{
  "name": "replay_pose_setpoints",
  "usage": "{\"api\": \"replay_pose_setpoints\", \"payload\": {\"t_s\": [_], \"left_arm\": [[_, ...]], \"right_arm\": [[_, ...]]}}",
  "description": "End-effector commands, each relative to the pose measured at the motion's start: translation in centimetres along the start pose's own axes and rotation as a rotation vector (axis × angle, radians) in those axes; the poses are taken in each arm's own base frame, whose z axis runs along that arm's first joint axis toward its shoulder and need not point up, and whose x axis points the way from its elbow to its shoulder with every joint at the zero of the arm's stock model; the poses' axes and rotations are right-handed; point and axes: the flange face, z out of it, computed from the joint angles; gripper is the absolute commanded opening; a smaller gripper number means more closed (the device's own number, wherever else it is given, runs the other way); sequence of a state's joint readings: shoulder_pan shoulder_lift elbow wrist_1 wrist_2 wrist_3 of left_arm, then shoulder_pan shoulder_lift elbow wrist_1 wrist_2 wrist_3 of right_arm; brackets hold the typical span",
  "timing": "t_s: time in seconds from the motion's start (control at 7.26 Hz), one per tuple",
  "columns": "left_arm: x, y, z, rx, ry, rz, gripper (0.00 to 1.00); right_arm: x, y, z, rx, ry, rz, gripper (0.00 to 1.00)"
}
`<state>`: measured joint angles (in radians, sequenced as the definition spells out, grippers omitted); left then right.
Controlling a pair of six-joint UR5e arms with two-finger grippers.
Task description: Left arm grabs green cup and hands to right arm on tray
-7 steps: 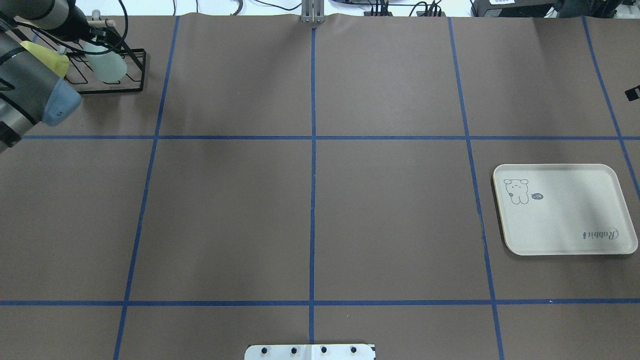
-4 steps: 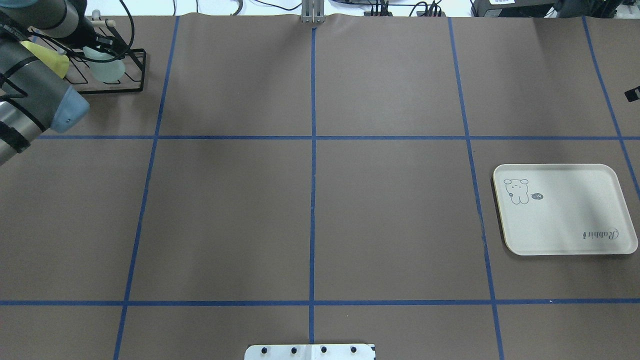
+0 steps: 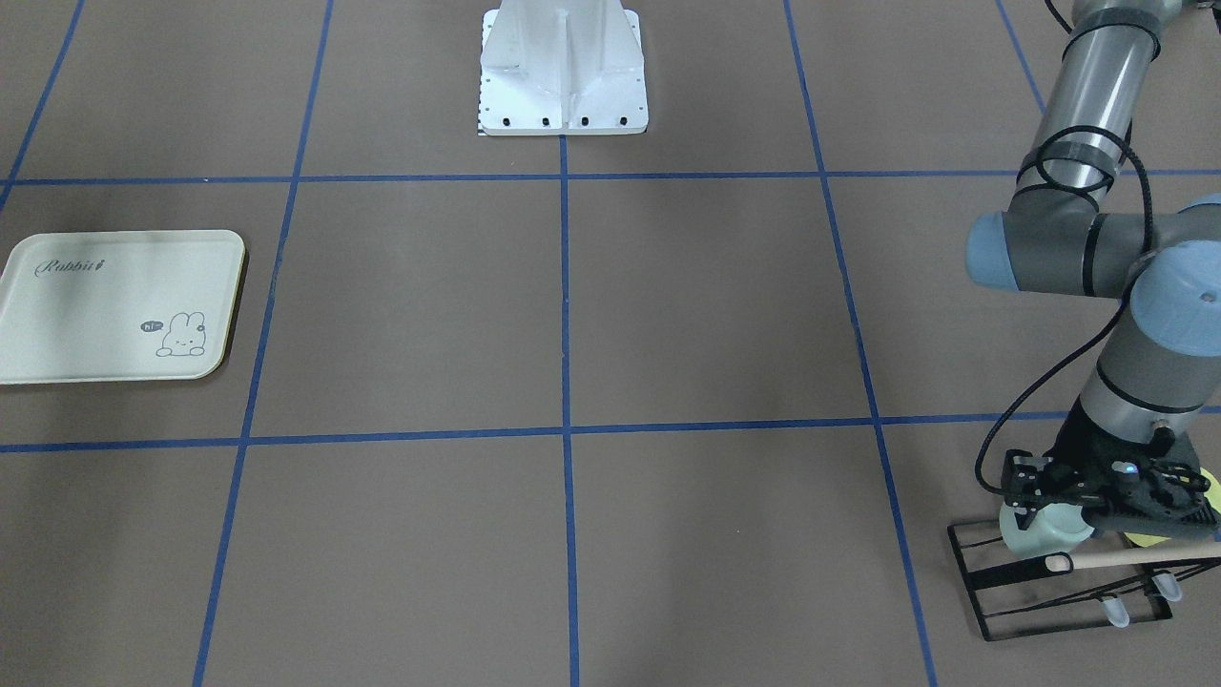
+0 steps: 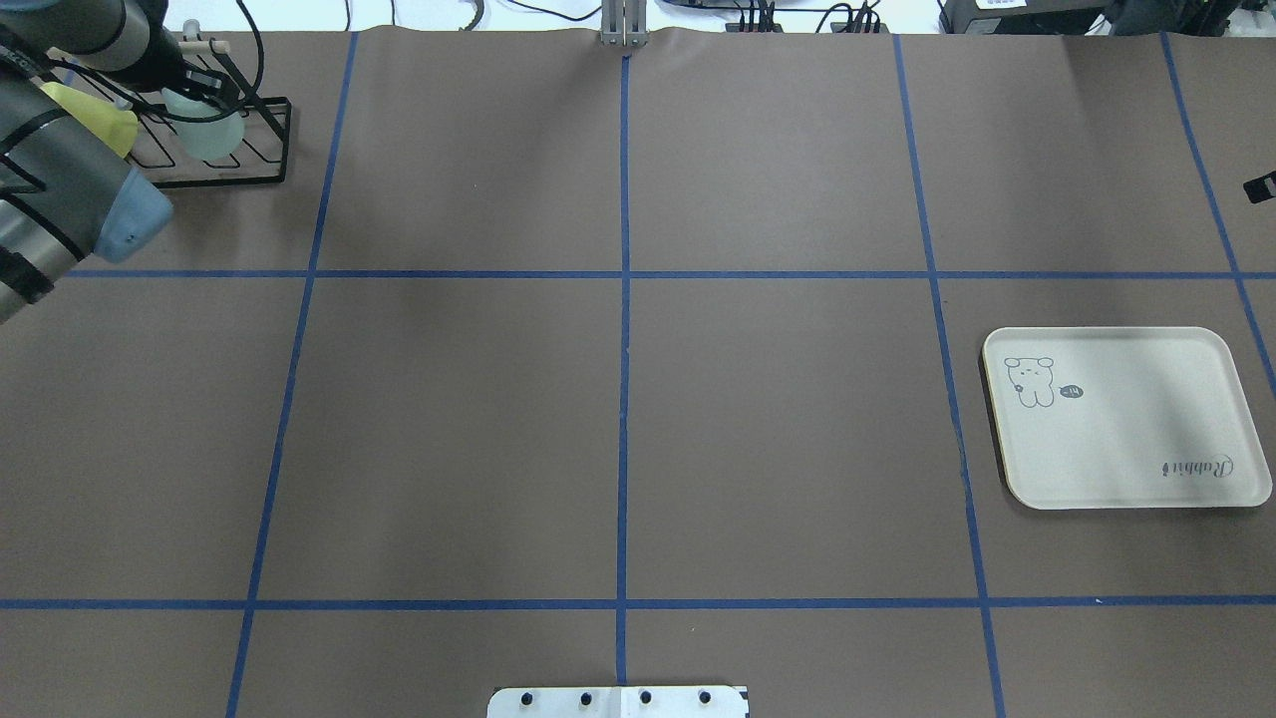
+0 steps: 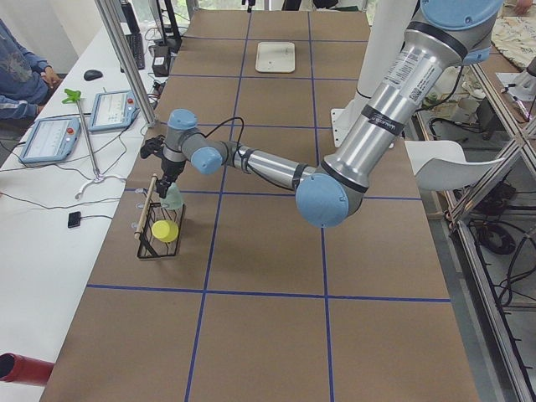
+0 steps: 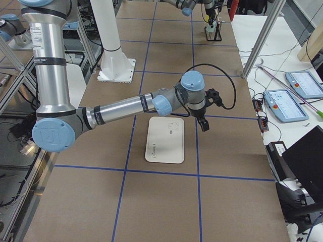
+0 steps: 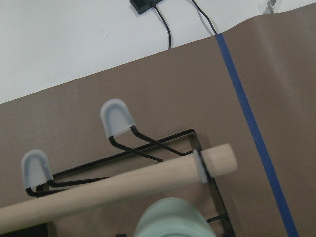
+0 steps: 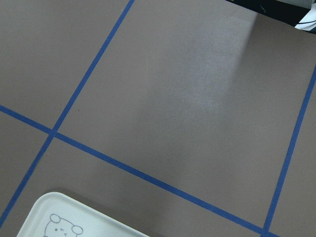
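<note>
Green cup sits in the wire rack at the table's far-left corner. The front view shows the left gripper right over it, hold unclear. The right-side view shows the right gripper near the tray; it is open.

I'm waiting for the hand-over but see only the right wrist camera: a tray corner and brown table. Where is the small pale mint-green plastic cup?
Observer: The small pale mint-green plastic cup is at a black wire rack, in the far corner of the table on the robot's left.
Operator: Any gripper near it?
Observer: The left gripper is right at the cup; its grip I cannot judge.
Operator: Anything beside it?
Observer: A yellow-green cup, in the same rack.
</note>
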<state>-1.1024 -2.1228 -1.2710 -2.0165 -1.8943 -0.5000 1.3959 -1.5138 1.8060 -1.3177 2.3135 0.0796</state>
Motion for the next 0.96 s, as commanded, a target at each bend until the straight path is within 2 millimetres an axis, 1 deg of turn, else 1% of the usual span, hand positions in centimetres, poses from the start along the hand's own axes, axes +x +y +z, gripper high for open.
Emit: {"api": "replay_pose_setpoints", "payload": {"t_s": [0.0, 0.14, 0.28, 0.55, 0.69, 0.83], "left_arm": [[-0.4, -1.0, -3.3, 0.053, 0.019, -0.001, 0.04], [-0.9, 0.0, -4.8, 0.071, 0.027, 0.0, 0.03], [-0.8, 0.5, -7.6, 0.075, 0.027, -0.003, 0.01], [0.7, 1.1, -15.2, 0.049, 0.023, -0.002, 0.0], [1.4, 1.5, -17.7, 0.066, 0.032, 0.004, 0.0], [1.6, 1.5, -18.3, 0.077, 0.036, -0.002, 0.0]], "right_arm": [[0.0, 0.1, 0.0, -0.001, -0.001, 0.001, 1.0], [-0.1, 0.0, -0.1, 0.003, -0.001, -0.002, 1.0], [-0.1, 0.0, -0.1, 0.002, -0.001, -0.001, 1.0], [-0.2, -0.1, -0.2, 0.005, -0.002, -0.003, 1.0], [-0.5, -0.2, -0.5, 0.01, -0.004, -0.008, 1.0], [-1.5, -0.6, -1.3, 0.027, -0.014, 0.031, 1.0]]}}
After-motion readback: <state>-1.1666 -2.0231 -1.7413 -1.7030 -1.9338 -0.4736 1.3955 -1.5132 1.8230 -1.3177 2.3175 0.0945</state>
